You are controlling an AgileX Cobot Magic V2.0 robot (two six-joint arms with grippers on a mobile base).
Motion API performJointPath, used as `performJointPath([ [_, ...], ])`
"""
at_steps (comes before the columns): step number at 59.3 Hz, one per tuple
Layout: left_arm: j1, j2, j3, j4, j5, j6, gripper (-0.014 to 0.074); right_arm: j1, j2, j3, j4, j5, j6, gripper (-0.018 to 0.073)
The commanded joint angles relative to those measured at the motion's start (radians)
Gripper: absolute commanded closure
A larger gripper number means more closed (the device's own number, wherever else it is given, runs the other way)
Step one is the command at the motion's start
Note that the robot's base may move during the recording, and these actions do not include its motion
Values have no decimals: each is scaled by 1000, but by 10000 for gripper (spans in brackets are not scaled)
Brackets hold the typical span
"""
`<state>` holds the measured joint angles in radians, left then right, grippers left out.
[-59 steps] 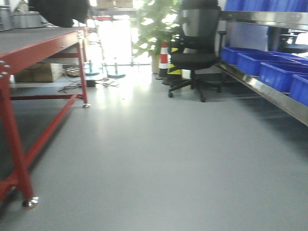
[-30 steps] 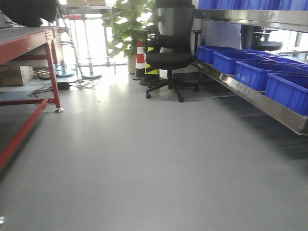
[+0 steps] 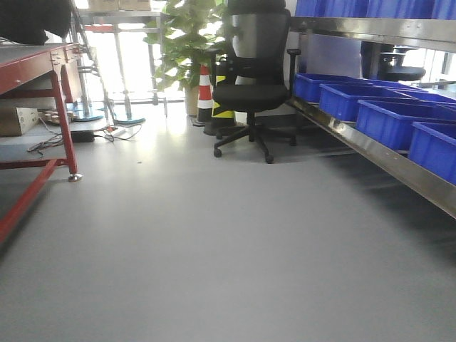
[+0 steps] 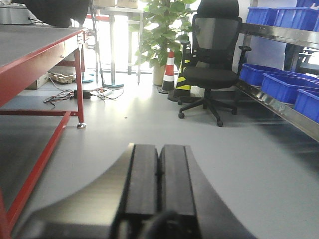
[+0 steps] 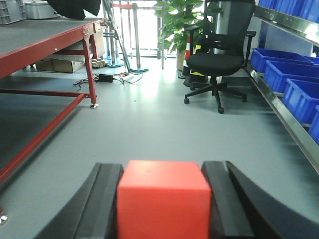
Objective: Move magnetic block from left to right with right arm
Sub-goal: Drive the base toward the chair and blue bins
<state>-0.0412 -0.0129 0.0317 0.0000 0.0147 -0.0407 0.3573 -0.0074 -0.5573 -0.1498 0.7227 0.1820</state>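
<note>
One red block (image 5: 162, 206) sits clamped between the two fingers of the right gripper (image 5: 162, 168), filling the gap with its faces square to them; as a cube it has no long axis to note. Left gripper (image 4: 159, 149) is closed on nothing, fingers touching. No surface shows directly beneath the block; the red-framed counter (image 5: 45, 37) lies off to the left, well apart. Judgement: the set-down spot to the right is not in view. Office chair (image 3: 251, 78), striped cone (image 3: 205, 89), plant (image 3: 187, 39) and blue bins (image 3: 388, 117) stand far ahead, obstructing nothing
</note>
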Motion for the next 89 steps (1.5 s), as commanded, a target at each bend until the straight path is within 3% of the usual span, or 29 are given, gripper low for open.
performJointPath([
  [1,-7,-15,10,0,-91,-7,713,-3,20,-26,-14,-93,-7,343],
  [89,-5,-10,10,0,-91,-7,713,-3,20,-26,-14,-92,-7,343],
])
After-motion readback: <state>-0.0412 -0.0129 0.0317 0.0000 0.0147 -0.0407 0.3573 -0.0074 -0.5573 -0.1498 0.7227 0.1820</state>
